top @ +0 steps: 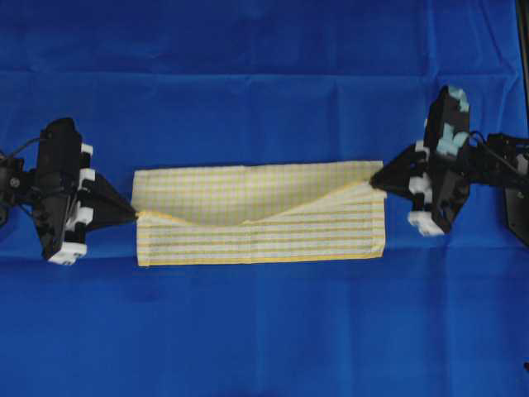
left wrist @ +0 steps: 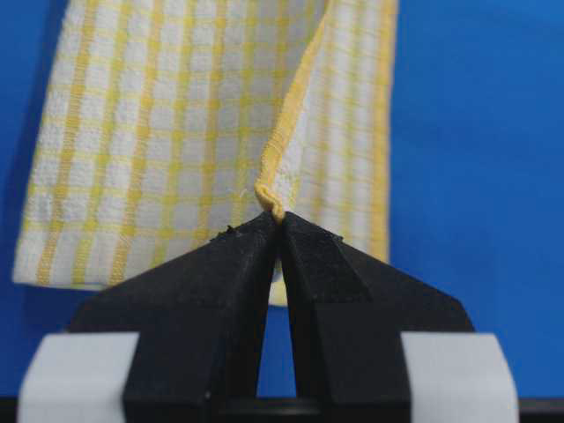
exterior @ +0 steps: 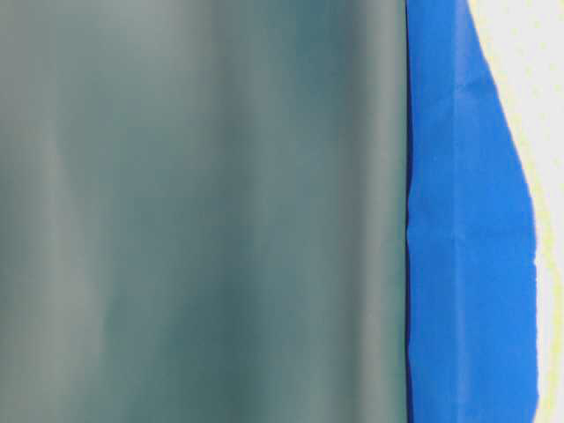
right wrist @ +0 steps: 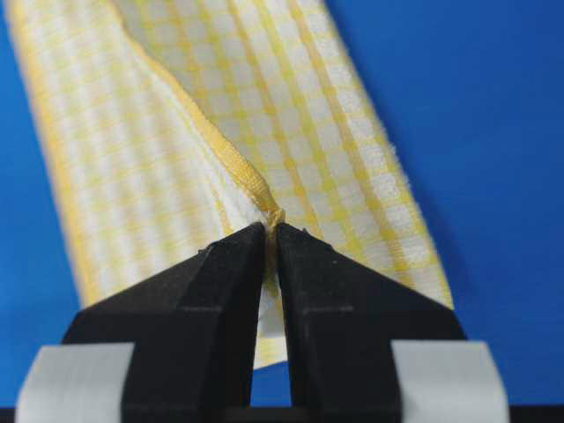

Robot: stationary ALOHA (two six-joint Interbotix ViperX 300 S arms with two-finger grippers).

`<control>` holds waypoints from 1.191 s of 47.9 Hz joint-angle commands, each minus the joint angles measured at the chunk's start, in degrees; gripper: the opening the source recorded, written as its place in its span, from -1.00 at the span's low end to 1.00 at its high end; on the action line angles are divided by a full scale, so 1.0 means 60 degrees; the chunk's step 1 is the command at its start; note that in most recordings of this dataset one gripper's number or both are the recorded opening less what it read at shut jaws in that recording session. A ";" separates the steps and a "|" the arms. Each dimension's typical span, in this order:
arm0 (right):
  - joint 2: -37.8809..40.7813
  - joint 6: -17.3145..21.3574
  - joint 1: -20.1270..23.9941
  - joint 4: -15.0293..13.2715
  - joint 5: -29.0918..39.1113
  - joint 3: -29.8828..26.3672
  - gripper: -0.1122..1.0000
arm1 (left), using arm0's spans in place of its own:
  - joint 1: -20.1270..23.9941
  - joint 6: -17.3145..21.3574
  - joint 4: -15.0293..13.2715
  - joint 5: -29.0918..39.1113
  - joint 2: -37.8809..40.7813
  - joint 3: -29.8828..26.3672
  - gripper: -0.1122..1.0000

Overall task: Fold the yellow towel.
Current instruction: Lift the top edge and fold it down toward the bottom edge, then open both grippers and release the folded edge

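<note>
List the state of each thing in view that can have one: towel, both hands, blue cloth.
towel: partly folded lengthwise, one layer draped over the other, sagging in the middle, pinched at both ends.
left hand: shut on the towel's hem at its left end.
right hand: shut on the towel's hem at its right end.
blue cloth: spread flat under the towel, faintly creased.

Left hand and right hand face inward — both pinched shut.
</note>
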 commanded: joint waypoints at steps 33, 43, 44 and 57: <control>0.0396 -0.0015 0.0820 0.0337 0.0088 -0.0190 -0.69 | -0.0630 -0.0220 -0.0015 -0.0029 0.0747 -0.0483 -0.74; 0.0688 -0.0015 0.1084 0.0337 0.0117 -0.0293 -0.69 | -0.0630 -0.0205 0.0000 -0.0029 0.0894 -0.0498 -0.74; 0.0732 -0.0015 0.1084 0.0337 0.0117 -0.0293 -0.69 | -0.0630 -0.0205 -0.0015 -0.0029 0.0908 -0.0498 -0.73; 0.1230 -0.0029 0.1172 0.0337 0.0117 -0.0571 -0.40 | -0.0630 -0.0205 0.0000 -0.0015 0.1011 -0.0469 0.07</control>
